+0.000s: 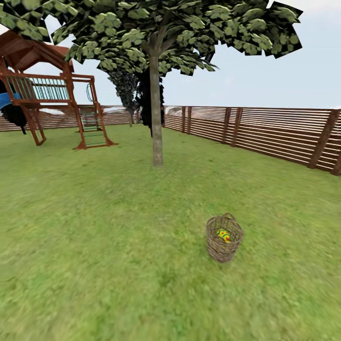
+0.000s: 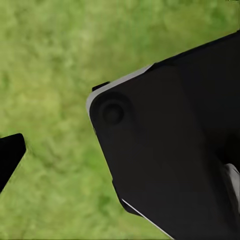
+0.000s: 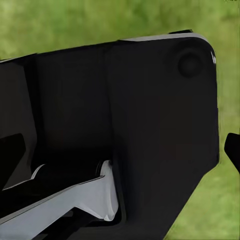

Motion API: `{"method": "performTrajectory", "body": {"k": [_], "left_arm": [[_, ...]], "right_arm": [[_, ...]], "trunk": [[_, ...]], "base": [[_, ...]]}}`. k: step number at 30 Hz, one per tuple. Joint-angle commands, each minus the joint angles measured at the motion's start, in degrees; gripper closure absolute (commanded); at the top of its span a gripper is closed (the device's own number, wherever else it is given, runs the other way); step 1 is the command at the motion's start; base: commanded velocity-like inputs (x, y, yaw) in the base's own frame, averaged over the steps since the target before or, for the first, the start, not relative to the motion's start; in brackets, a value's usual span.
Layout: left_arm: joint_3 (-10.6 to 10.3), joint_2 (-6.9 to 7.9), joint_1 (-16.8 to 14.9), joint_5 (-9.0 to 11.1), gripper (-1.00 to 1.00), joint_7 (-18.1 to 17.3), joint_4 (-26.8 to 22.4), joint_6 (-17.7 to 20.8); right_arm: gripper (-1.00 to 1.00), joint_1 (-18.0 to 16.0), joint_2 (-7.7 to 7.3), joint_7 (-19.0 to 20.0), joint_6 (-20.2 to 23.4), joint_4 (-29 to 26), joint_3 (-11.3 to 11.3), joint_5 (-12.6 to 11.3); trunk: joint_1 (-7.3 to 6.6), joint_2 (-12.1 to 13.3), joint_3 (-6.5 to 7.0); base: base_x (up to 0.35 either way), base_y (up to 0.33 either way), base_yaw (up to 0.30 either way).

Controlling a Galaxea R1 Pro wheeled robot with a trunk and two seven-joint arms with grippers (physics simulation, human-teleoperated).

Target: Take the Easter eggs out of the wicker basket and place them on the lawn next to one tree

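The wicker basket (image 1: 222, 252) stands upright on the lawn (image 1: 94, 246), low and right of centre in the head view. Inside it I can make out yellow Easter eggs (image 1: 223, 235) with red dots; how many is unclear. Well beyond the basket rises the tree (image 1: 156, 118) with a pale trunk and speckled foliage. In the left wrist view one black fingertip (image 2: 9, 157) shows at the picture's edge over grass, and one fingertip (image 3: 233, 150) likewise in the right wrist view. Both sit far off centre, spread, holding nothing. Black robot body (image 2: 170, 150) hides the rest.
A brown slat fence (image 1: 265, 132) runs along the right and back of the garden. A wooden play set (image 1: 52, 104) with a ladder stands at the far left. An all-dark tree (image 1: 149, 106) stands behind the pale-trunked one. Grass stretches between me and the basket.
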Motion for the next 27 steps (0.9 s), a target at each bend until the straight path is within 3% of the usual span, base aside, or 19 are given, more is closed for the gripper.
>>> {"method": "performTrajectory", "body": {"k": [1,27], "left_arm": [[-0.1,0.02,0.0,0.0,-1.0,0.0,0.0,-0.2],[-0.2,0.02,0.0,0.0,-1.0,0.0,0.0,-0.2]], "right_arm": [[-1.0,0.0,0.02,0.2,-0.1,-0.1,-0.4,-0.1],[-1.0,0.0,-0.01,0.2,-0.1,-0.1,-0.6,-0.1]], "trunk": [[0.06,-0.1,-0.12],[0.06,-0.1,-0.12]], "base": [[0.219,0.267,-0.273],[0.233,0.261,-0.273]]}}
